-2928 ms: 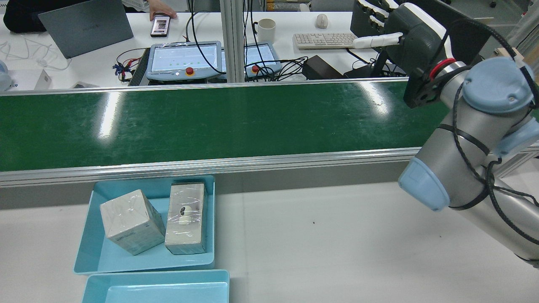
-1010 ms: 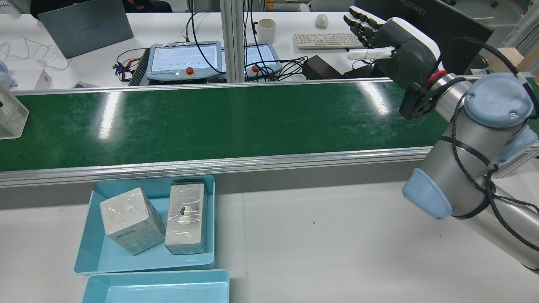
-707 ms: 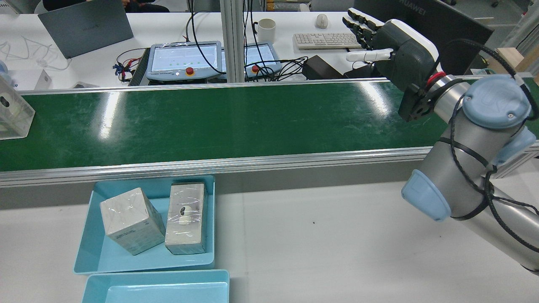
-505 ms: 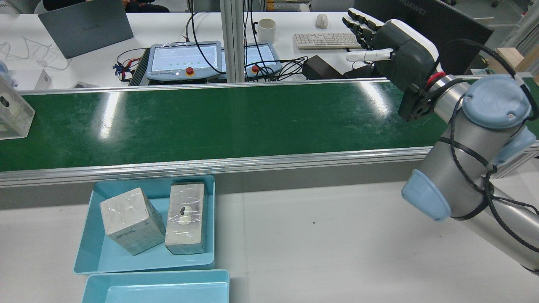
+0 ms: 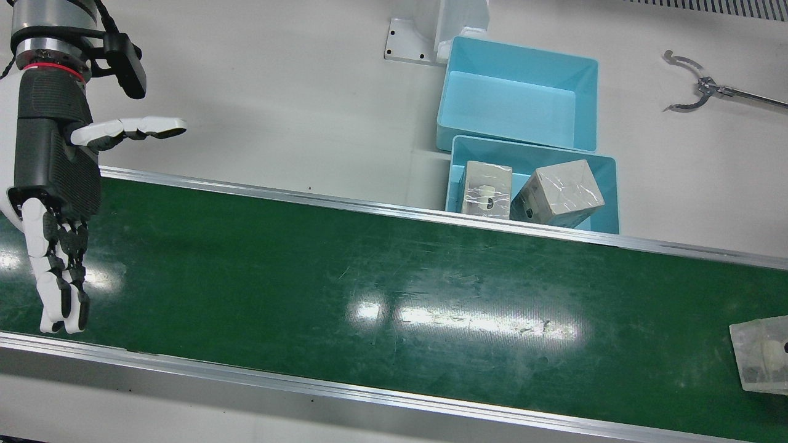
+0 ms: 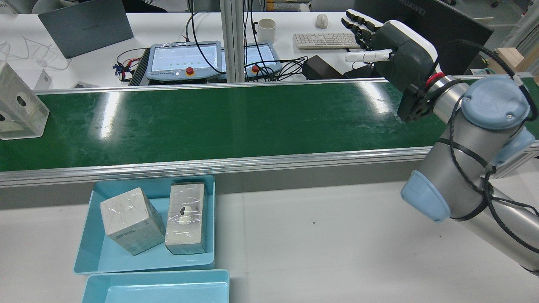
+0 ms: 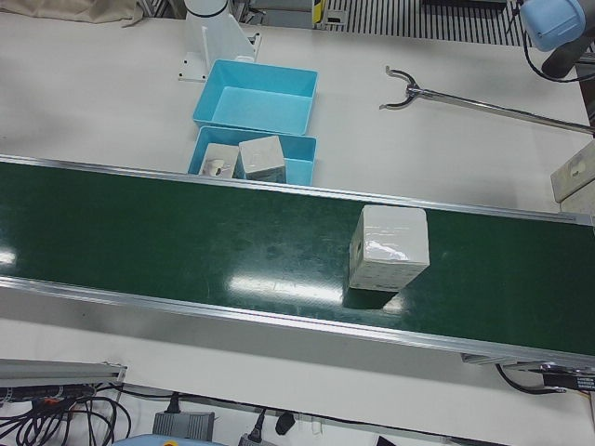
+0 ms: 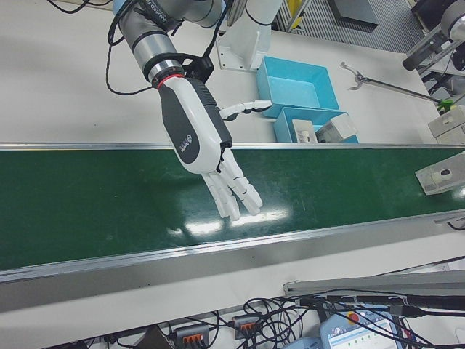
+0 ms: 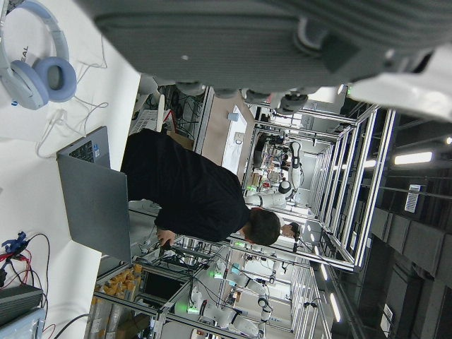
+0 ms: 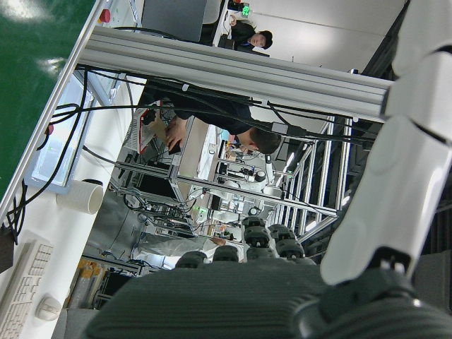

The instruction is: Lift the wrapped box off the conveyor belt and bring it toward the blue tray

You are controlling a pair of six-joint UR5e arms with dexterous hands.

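The wrapped box [image 6: 19,105] has come further along the green conveyor belt [image 6: 219,122] than a moment ago, at its far left end. The right hand [image 6: 393,48] hovers over the belt's right end with fingers [image 5: 58,277] straight and spread, holding nothing. The blue tray [image 6: 94,252] holds two boxes. The left hand's fingers cannot be told.

A robotics lab: a green conveyor belt [image 6: 219,122] crosses a white surface [image 6: 328,244], with teach pendants [image 6: 184,59], a keyboard [image 6: 324,40], a laptop [image 6: 86,27] and aluminium-frame racks [image 10: 233,70] filling the desks behind.
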